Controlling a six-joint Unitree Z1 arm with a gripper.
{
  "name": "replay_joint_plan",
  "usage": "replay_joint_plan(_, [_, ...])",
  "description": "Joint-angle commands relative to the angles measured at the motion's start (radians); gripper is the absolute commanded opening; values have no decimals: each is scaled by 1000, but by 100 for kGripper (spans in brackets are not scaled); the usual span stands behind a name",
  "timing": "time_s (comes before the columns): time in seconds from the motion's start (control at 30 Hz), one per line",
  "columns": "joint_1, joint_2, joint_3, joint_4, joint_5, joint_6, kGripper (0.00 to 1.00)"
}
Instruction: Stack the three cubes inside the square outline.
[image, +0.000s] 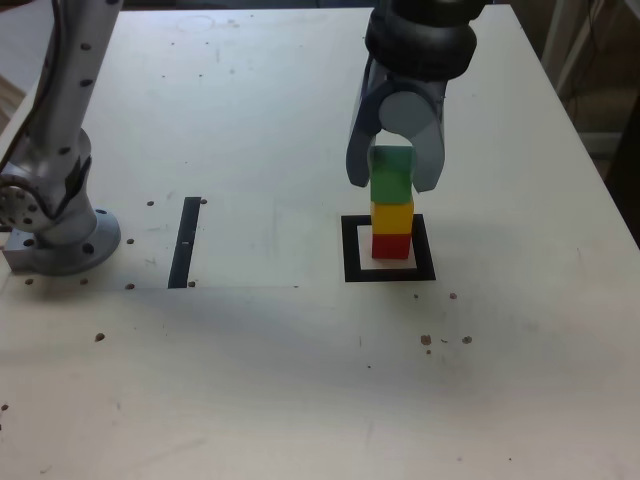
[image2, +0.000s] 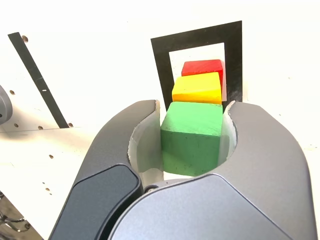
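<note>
**Green cube set on top, grip not yet released**

Jaws of gripper (image: 392, 180) clamped on green cube (image: 391, 176), seated squarely over yellow cube (image: 392, 216) and red cube (image: 391, 245). Stacked inside square outline (image: 350, 250), nearer the table's (image: 250, 380) exterior-view right edge. Held, probably, to steady alignment before letting go.

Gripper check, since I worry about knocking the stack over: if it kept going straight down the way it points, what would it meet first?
The gripper is shut on the green cube, which seems to sit on the yellow cube; pushing down would probably press on that first.
</note>
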Motion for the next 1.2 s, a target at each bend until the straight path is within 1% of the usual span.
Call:
replay_joint_plan(0.0, [2,10,5,4,0,2,41])
replay_joint_plan(0.07, [2,12,8,4,1,2,49])
replay_joint_plan(0.13, [3,14,8,5,1,5,61])
replay_joint_plan(0.17, [4,15,8,4,1,7,69])
replay_joint_plan(0.23, [5,15,5,3,0,11,79])
replay_joint_plan(0.3, [6,14,3,2,2,13,86])
replay_joint_plan(0.43, [6,8,-1,1,13,11,95])
replay_joint_plan(0.5, [6,2,-1,2,23,9,98])
replay_joint_plan(0.6, [7,-8,3,3,34,5,99])
replay_joint_plan(0.83, [6,-56,21,3,38,-4,99])
replay_joint_plan(1.1, [-7,-197,52,10,31,-8,99])
replay_joint_plan(1.17, [-11,-252,85,13,31,-9,99])
